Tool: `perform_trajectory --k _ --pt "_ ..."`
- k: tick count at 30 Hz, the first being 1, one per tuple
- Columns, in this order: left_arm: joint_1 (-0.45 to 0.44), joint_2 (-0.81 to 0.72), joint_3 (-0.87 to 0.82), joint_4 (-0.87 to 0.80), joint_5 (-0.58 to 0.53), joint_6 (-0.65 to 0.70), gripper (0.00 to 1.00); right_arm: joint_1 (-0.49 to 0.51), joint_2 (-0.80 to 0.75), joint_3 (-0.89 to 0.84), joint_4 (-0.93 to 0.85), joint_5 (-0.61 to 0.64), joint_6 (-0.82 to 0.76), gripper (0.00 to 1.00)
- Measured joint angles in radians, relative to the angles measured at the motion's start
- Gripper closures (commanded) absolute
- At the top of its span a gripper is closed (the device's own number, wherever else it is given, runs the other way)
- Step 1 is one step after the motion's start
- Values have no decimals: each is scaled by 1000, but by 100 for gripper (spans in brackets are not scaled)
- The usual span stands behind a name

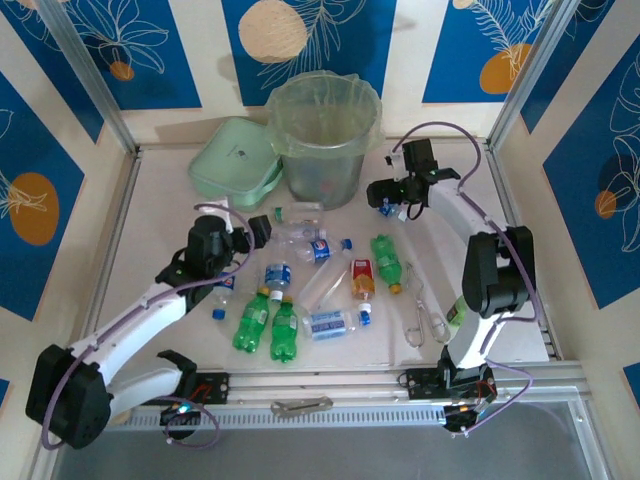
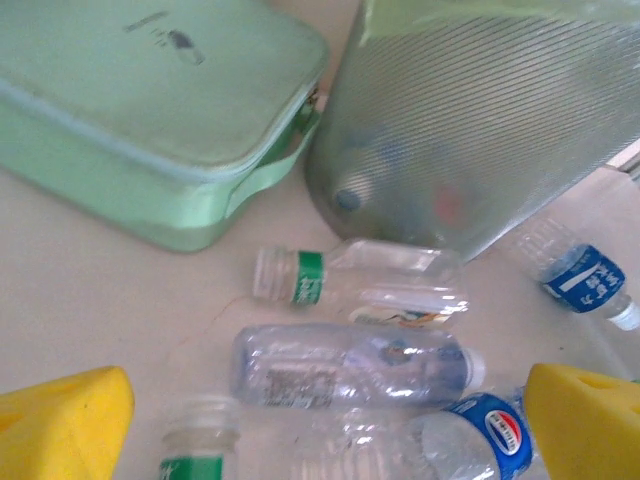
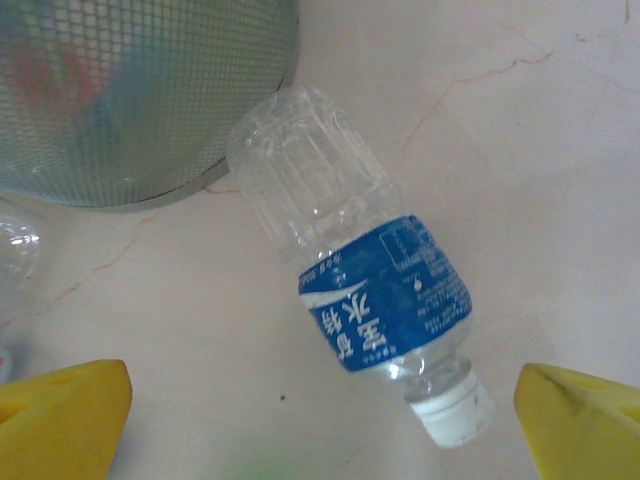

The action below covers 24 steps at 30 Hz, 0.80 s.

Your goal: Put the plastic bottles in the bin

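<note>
Pale-green bin [image 1: 320,165] standing at far side of desk [image 1: 165,225], plastic bottles [image 1: 283,332] lying scattered before it. Your left claw [image 2: 325,425] is hanging wide apart over clear bottles [image 2: 350,365] near bin, gripping nothing. Your right claw [image 3: 320,420] is gaping too, hovering over blue-labelled bottle [image 3: 350,290] lying just beside bin wall, white cap pointing away from bin.
</note>
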Motion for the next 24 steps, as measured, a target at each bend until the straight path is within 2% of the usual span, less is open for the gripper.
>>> perform_trajectory --k 6,15,19,24 --pt "2 -26 -78 41 -50 -70 0 0 123 126 -30 -4 -59 1" --pt "5 -24 -78 64 -50 -78 0 -8 285 265 -80 -19 -99 1" --pt "5 -24 -78 63 -50 -84 0 -8 340 280 -98 -20 -108 0" --pt "5 -23 -78 63 -49 -96 0 -7 367 286 -116 -25 -111 4"
